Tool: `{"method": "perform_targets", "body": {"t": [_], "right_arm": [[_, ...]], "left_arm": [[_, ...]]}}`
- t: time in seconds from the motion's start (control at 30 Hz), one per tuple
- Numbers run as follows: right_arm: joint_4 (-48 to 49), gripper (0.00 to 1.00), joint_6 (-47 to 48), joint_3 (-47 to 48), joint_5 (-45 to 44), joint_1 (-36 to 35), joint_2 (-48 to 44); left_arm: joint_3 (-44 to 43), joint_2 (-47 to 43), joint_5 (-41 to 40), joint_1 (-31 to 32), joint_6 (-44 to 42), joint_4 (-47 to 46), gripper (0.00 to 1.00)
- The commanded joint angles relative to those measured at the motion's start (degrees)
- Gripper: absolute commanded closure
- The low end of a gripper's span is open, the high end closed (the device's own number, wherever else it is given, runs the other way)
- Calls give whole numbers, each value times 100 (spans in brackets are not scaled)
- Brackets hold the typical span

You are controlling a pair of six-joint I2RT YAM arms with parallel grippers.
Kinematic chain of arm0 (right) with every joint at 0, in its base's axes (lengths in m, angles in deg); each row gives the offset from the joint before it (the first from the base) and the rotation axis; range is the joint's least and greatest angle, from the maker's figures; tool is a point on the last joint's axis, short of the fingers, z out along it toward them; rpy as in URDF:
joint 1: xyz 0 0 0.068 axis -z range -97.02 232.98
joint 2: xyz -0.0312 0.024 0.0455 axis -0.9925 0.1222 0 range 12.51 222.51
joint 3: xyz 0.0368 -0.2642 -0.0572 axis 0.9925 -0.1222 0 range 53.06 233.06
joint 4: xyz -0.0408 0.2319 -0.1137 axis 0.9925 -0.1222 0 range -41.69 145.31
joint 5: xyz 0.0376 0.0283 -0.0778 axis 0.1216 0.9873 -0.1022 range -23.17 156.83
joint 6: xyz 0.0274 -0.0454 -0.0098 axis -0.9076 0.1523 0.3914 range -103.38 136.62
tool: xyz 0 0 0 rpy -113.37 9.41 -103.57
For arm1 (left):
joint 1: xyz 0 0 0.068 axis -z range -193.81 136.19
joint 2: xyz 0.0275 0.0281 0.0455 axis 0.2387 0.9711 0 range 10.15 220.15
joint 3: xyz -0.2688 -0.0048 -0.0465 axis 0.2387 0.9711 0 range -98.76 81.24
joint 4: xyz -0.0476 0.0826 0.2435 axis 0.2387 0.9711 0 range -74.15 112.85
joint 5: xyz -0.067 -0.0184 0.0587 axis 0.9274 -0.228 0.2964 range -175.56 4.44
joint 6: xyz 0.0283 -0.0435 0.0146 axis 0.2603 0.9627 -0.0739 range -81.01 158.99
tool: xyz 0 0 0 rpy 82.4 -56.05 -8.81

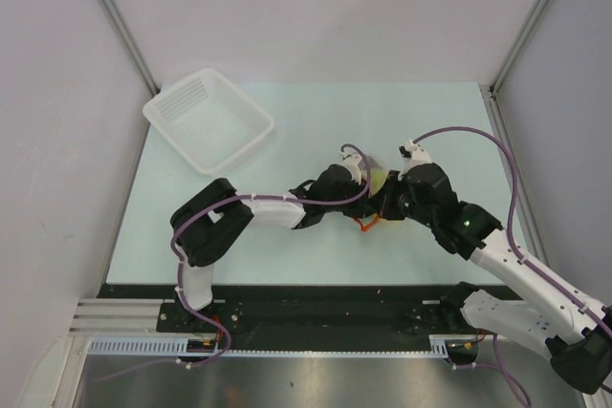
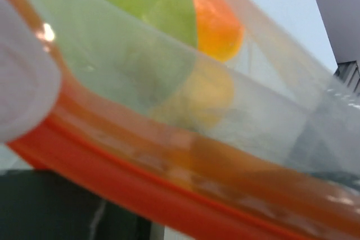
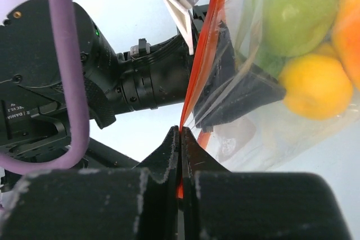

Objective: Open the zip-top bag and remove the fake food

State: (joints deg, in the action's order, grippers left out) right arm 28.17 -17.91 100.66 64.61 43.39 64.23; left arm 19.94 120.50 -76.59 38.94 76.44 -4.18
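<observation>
bag: the small clear crinkly zip-top bag [image 1: 379,184] hangs between the two arms over the middle of the table, off the surface as far as the overhead view shows.
contents: the glossy plastic fake food [image 3: 315,85] sits inside: a green pear [image 3: 295,12], a yellow round fruit and an orange piece [image 3: 349,26].
right gripper [image 3: 180,130]: jaws pressed together on the thin red-orange zip strip [image 3: 202,54], with no gap showing.
left gripper [image 1: 352,182]: still closing on the same mouth edge further up the strip, a white finger on one side and a black finger behind the film.
key relation: the strip's long axis runs from the right pincer straight up towards the left one, so both grips lie on one line. the fruit hangs to the side of that line, away from the left arm. i judge the mouth parts only if the two grips hold opposite lips and draw apart across the strip.
nearer arm: neither, both are on the bag.
surface: pale green tabletop [image 1: 239,236], smooth and flat.
room: a white slotted plastic basket [image 1: 177,90] lies at the far left corner, well apart. plain wall panels close in the sides.
</observation>
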Motion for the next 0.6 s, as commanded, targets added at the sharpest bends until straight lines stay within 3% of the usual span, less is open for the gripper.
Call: {"method": "perform_targets", "body": {"t": [0.0,0.13,0.27,0.37,0.4,0.5,0.57], "right_arm": [[95,100,50,4,-85,-57,-154],[59,100,112,66,-182,-48,-154],[33,100,-28,101,-113,-40,-224],[251,100,-291,92,369,-75,-172],[392,100,-396,66,667,-92,-119],[998,100,-696,-31,1100,-215,82],[1175,100,-757,30,1127,-391,232]], "left_arm": [[127,-206,-326,-11,-273,130,80],[276,-505,-458,-11,-475,298,94],[399,-829,-388,-11,-634,342,94],[653,-1128,-361,-11,-678,281,70],[689,-1190,-344,-11,-678,272,54],[663,-1322,-186,-11,-748,500,38],[680,-1358,-124,-11,-722,570,34]]}}
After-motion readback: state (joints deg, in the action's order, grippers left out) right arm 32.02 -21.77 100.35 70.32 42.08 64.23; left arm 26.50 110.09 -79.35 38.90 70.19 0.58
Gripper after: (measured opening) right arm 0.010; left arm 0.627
